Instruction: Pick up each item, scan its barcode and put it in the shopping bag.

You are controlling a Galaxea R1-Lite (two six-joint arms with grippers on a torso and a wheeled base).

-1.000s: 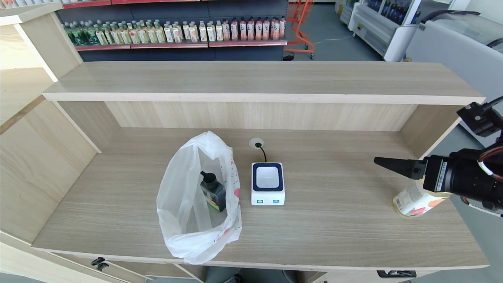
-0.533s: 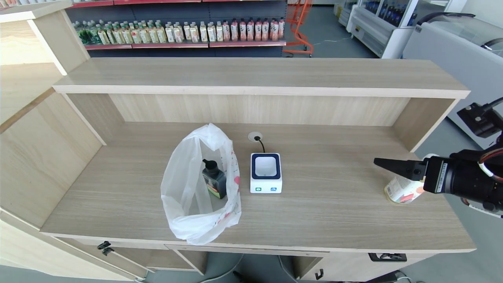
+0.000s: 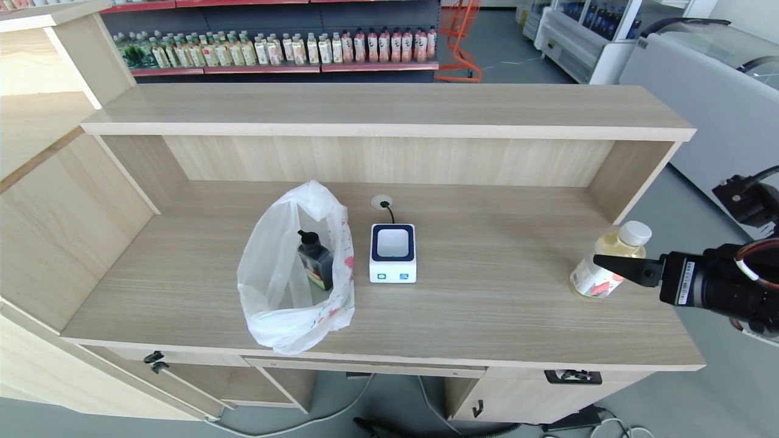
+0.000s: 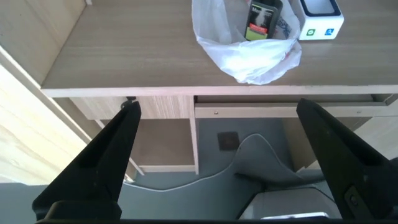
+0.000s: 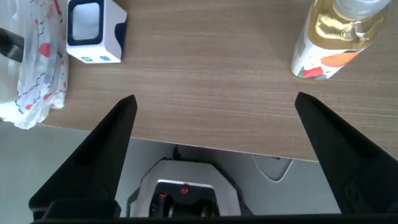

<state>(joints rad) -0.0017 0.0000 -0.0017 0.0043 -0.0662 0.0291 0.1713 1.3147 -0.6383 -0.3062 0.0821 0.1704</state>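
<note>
A white plastic shopping bag (image 3: 286, 304) stands open on the wooden counter (image 3: 487, 310), with a dark pump bottle (image 3: 314, 263) upright inside it. Just right of the bag sits the white barcode scanner (image 3: 393, 252). A juice bottle (image 3: 608, 261) with a white cap stands near the counter's right edge. My right gripper (image 3: 608, 266) hangs open just in front of that bottle, holding nothing; its wrist view has the juice bottle (image 5: 333, 37) beyond the gripper (image 5: 214, 98). My left gripper (image 4: 219, 102) is open and empty, in front of the counter's front edge, with the bag (image 4: 249, 50) ahead.
A raised shelf (image 3: 389, 109) and side walls close the counter at the back and sides. A cable (image 3: 387, 210) runs from the scanner to a hole in the top. Drawers (image 4: 280, 112) sit under the front edge. Store shelves with bottles (image 3: 274, 52) stand behind.
The whole head view has shifted, so the camera has moved back from the counter. My right gripper has drawn back off the juice bottle, whose cap has come into view.
</note>
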